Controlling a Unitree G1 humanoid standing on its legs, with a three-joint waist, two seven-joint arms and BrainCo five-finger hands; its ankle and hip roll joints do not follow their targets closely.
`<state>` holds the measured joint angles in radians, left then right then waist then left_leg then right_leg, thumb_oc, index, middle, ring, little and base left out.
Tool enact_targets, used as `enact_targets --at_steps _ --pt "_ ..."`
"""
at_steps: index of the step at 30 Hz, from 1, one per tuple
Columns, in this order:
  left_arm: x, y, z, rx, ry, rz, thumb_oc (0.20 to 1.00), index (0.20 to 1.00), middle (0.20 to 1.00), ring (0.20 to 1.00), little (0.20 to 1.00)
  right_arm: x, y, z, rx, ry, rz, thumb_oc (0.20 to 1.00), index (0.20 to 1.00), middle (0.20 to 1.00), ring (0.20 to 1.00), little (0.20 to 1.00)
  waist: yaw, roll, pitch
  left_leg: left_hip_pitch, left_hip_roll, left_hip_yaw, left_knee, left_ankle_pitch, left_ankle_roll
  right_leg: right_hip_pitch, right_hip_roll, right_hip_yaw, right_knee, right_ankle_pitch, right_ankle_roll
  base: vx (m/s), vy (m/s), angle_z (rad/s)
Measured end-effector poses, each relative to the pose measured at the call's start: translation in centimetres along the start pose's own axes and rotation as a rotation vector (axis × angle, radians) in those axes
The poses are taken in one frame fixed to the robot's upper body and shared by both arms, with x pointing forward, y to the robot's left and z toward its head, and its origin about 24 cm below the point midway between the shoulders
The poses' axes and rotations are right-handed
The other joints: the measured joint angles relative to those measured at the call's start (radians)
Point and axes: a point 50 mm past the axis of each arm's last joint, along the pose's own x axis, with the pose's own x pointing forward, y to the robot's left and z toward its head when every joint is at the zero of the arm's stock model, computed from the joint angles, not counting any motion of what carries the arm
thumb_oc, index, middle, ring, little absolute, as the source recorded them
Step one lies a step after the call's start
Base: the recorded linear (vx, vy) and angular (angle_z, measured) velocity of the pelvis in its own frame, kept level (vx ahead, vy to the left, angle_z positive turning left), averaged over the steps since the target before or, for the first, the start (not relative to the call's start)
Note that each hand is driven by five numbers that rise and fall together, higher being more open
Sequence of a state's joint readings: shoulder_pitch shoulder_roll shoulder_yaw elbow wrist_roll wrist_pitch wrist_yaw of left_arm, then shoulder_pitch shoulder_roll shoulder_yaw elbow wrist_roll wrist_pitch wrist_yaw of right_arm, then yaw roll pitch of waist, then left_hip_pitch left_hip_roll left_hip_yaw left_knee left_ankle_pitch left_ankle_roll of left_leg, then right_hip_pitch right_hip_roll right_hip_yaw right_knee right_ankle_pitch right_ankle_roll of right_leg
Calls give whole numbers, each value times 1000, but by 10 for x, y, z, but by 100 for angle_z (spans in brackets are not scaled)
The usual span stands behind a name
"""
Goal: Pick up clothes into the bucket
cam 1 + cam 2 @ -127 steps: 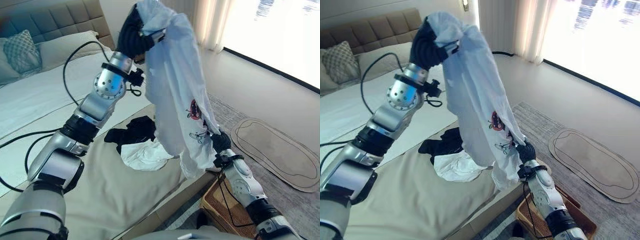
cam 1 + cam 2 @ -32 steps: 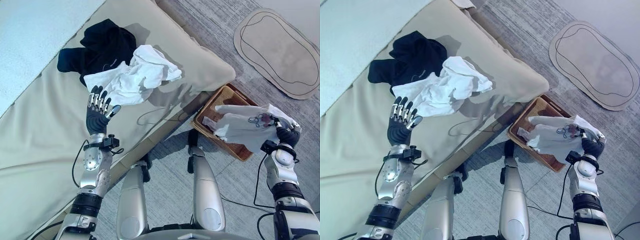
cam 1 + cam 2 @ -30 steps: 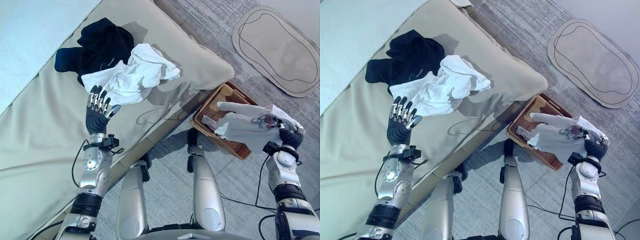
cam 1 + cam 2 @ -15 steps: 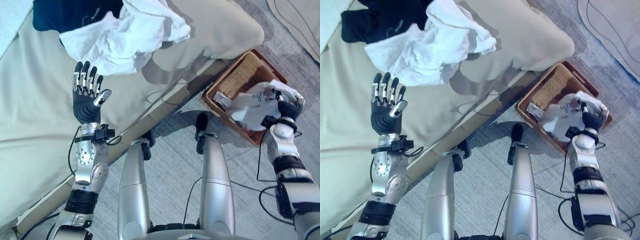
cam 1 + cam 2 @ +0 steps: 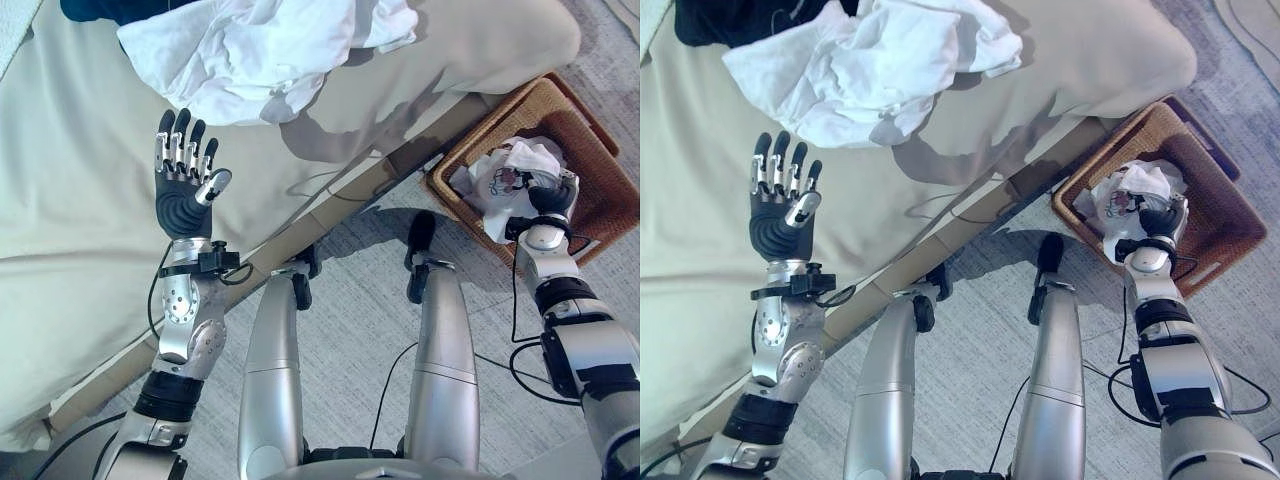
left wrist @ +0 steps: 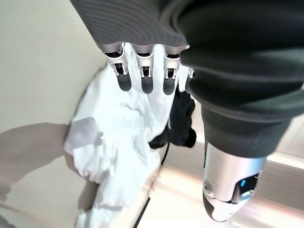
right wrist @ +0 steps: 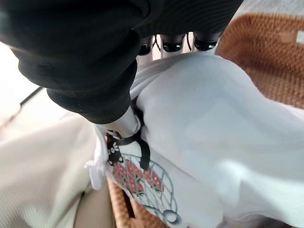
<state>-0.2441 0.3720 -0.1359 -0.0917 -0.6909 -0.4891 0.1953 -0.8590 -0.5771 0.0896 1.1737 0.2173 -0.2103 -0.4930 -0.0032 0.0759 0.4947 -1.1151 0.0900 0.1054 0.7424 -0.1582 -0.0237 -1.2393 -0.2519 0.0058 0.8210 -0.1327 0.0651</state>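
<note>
My right hand [image 5: 548,195] lowers the gripped printed white shirt [image 5: 505,178] into the wicker basket [image 5: 590,150]; next, release. Left hand [image 5: 183,185] fingers spread, empty.

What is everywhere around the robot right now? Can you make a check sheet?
Surface: beige bed cover, rumpled.
Job's things: printed white shirt in the woven basket; white garment and dark garment on the bed.
Clutter: nothing seen.
Hands: left hand open, raised over the bed; right hand curled on the shirt.
Cables: nothing seen besides the robot's own.
Surroundings: grey carpet.
</note>
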Motion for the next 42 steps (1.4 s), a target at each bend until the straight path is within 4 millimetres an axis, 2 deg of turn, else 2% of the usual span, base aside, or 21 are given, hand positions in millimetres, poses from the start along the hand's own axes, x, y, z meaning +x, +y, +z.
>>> enact_targets --at_steps 7,12,18,22,25,26,27,28,30,34,36,40,42 --pt "2 -2 2 -3 -12 -6 1000 1000 1000 1000 1000 7 -21 -11 -48 75 -69 200 200 200 200 200 17 2 -1 -17 -7 -8 15 0 0 -17 -9 -1 22 -6 -7 11 -14 4" --pt "2 -1 3 5 -13 -2 1000 1000 1000 1000 1000 13 -47 -17 29 133 -179 200 200 200 200 200 17 7 -5 -38 -13 -16 21 -1 -1 -28 -10 -1 21 -7 -6 0 0 0" --pt "3 1 7 28 -15 -17 1000 1000 1000 1000 1000 19 -69 -13 31 124 -250 200 200 200 200 200 3 7 -6 -48 -18 -22 16 1 1 -33 -11 -1 14 -6 -5 -2 -11 0" --pt "3 -1 10 20 -27 -21 1000 1000 1000 1000 1000 23 -75 -4 38 102 -267 200 200 200 200 200 -7 7 -7 -46 -19 -22 1 7 11 -29 -11 -4 0 -1 1 -8 -8 2" --pt "4 -1 10 17 -28 -19 1000 1000 1000 1000 1000 23 -75 -6 26 116 -266 200 200 200 200 200 -8 7 -7 -25 -19 -20 -20 14 16 -6 -10 -10 -21 14 -3 -11 -35 -2" --pt "3 -1 10 17 -28 -18 1000 1000 1000 1000 1000 22 -74 -9 17 134 -266 288 288 288 288 288 -7 7 -10 -7 -20 -19 -32 15 17 10 -10 -12 -34 15 -2 -13 -32 -1" --pt "3 -1 9 18 -25 -15 1000 1000 1000 1000 1000 21 -74 -12 12 144 -264 489 489 489 489 489 -7 6 -23 -9 -20 -19 -36 15 18 10 -10 -14 -40 15 -2 -21 -40 -1" --pt "2 0 9 18 -22 -12 1000 1000 1000 1000 1000 18 -72 -21 -15 167 -255 1000 1000 1000 1000 1000 -8 6 -48 -14 -20 -20 -44 16 19 7 -10 -17 -47 16 -2 -20 -41 0" --pt "3 -1 9 15 -25 -14 1000 1000 1000 1000 1000 16 -68 -24 -37 173 -236 1000 1000 1000 1000 1000 -7 6 -72 -16 -22 -21 -54 16 19 7 -11 -19 -56 17 -2 -10 -17 0" --pt "4 -2 9 11 -30 -16 1000 1000 1000 1000 1000 13 -57 -27 -91 164 -188 1000 1000 1000 1000 1000 -9 5 -81 -14 -21 -21 -63 24 8 7 -11 -24 -57 21 5 -16 -42 1" --pt "4 -3 9 2 -33 -12 1000 1000 1000 1000 1000 10 -46 -26 -165 142 -120 1000 1000 1000 1000 1000 -11 5 -81 -8 -19 -25 -68 31 6 18 -12 -33 -59 21 5 -12 -43 3" --pt "5 -5 8 -7 -37 -12 1000 1000 1000 1000 1000 0 -30 -40 -227 151 -46 1000 1000 1000 1000 1000 -10 2 -85 35 -19 -29 -89 29 10 65 -15 -43 -73 18 4 -10 -47 4" --pt "4 -2 3 -9 -22 14 1000 1000 1000 1000 1000 -7 -17 -47 -254 162 2 1000 1000 1000 1000 1000 -12 0 -95 82 -21 -32 -145 49 4 117 -17 -61 -113 24 13 -4 -59 8"
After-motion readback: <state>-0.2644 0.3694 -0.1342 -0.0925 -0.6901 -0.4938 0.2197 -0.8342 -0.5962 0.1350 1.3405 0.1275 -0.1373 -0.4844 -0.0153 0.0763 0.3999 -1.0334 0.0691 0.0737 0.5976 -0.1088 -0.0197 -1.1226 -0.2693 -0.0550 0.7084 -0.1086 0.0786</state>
